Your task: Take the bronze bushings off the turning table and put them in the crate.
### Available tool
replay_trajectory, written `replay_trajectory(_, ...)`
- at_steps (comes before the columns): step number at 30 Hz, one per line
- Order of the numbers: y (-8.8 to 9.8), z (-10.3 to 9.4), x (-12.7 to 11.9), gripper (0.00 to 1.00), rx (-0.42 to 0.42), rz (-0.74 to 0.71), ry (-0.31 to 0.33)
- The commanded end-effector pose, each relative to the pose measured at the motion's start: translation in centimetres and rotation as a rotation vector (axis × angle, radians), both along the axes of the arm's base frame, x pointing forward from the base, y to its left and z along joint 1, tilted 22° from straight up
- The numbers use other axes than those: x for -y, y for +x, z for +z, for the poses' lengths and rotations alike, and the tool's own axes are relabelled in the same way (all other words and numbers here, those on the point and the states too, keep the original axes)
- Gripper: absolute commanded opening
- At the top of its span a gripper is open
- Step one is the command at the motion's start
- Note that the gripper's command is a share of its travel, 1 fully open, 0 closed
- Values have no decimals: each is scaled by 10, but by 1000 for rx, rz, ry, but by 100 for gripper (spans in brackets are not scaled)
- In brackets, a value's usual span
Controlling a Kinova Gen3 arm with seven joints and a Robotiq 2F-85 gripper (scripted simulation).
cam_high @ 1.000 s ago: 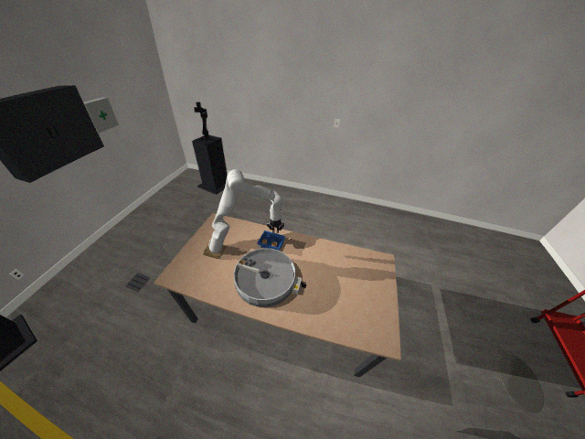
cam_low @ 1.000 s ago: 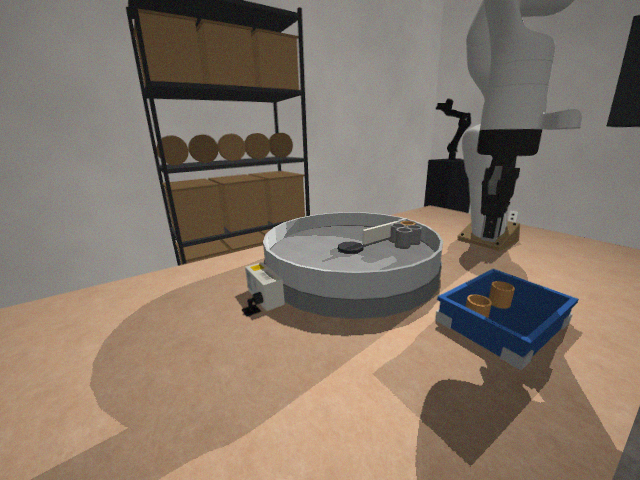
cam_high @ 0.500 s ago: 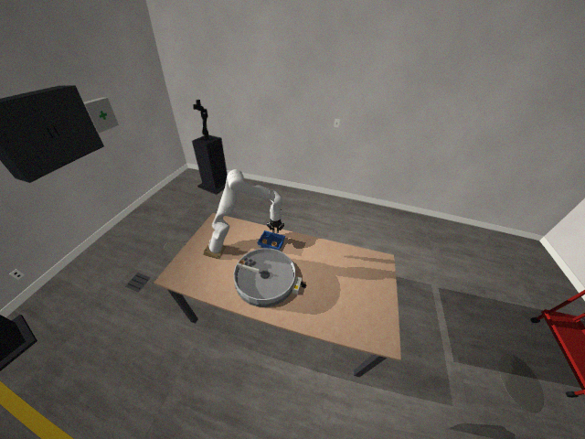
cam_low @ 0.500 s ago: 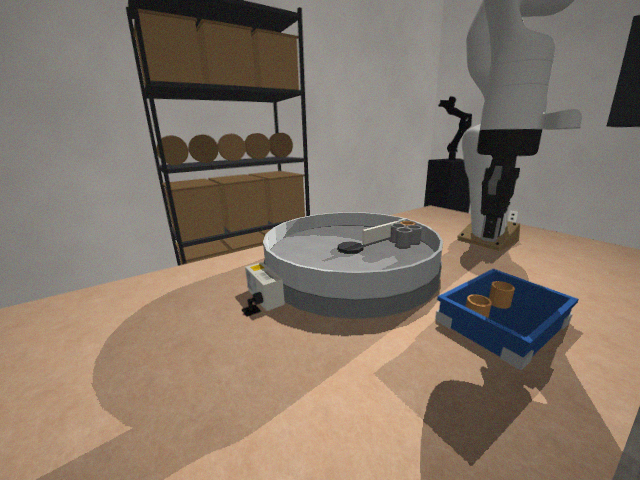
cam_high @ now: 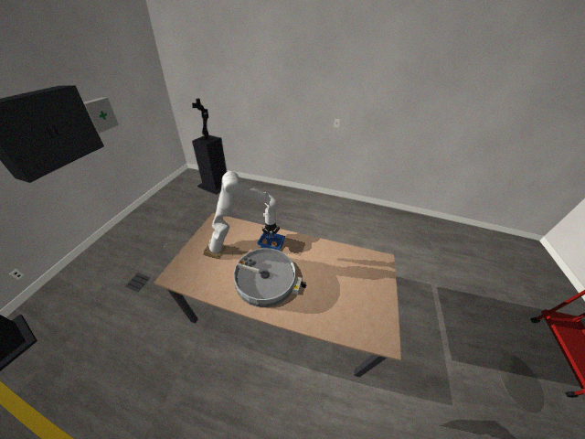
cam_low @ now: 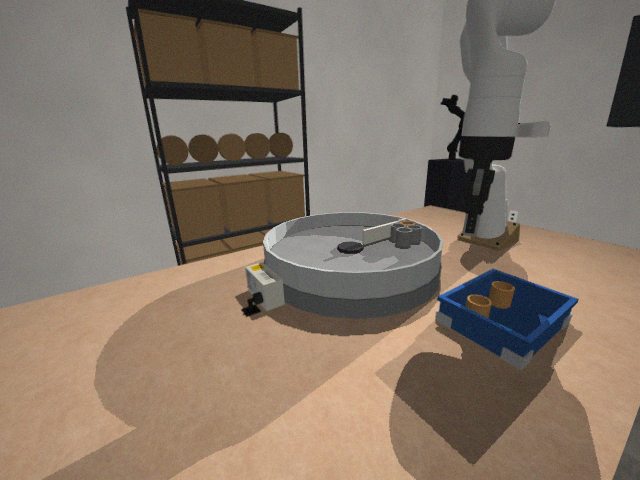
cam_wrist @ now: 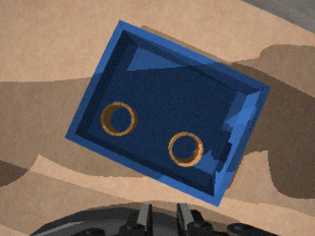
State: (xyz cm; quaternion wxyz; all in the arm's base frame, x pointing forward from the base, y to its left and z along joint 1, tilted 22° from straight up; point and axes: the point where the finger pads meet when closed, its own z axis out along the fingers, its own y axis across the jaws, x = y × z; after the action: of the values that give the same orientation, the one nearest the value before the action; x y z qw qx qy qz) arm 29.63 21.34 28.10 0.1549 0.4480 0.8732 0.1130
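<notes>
"Starting nearest the exterior camera: what's in the blue crate (cam_high: 270, 246) (cam_low: 491, 335) (cam_wrist: 95, 76)?"

"Two bronze bushings (cam_high: 273, 244) (cam_low: 501, 297) (cam_wrist: 106, 118), upright and apart on its floor; the crate sits on the wooden table (cam_high: 349, 302) (cam_low: 232, 392) beside the turning table (cam_high: 279, 283) (cam_low: 356, 281)."

"And the gripper (cam_high: 270, 234) (cam_low: 470, 232) (cam_wrist: 164, 217)?"

"Fingers pointing down, raised clear of the crate; jaws slightly parted, a narrow gap, nothing between them."

"Bushings on the turning table?"

"Steel bushings (cam_high: 249, 261) (cam_low: 403, 237), dark grey, bunched inside the rim near the pale bar (cam_high: 249, 268) (cam_low: 377, 233); one bronze bushing (cam_high: 242, 262) (cam_low: 407, 222) shows behind them, mostly hidden in the exterior view; so bronze remains to be moved."

"Farther back?"

"Arm's base plate (cam_high: 209, 253) (cam_low: 511, 237) on the table; beyond, a shelf rack (cam_low: 303, 129) with brown boxes above and below, five round brown ends on the middle shelf."

Jaws nearer the turning table (cam_high: 289, 294) (cam_low: 356, 284)
</notes>
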Motion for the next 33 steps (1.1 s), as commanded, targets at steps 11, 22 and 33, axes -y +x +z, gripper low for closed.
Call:
replay_trajectory(11, -7, -1, 15, 18, -3, 33, 11)
replay_trajectory(22, -18, -12, 56, 18, 6, 150, -35)
replay_trajectory(33, -31, -27, 108, 18, 17, 296, -94)
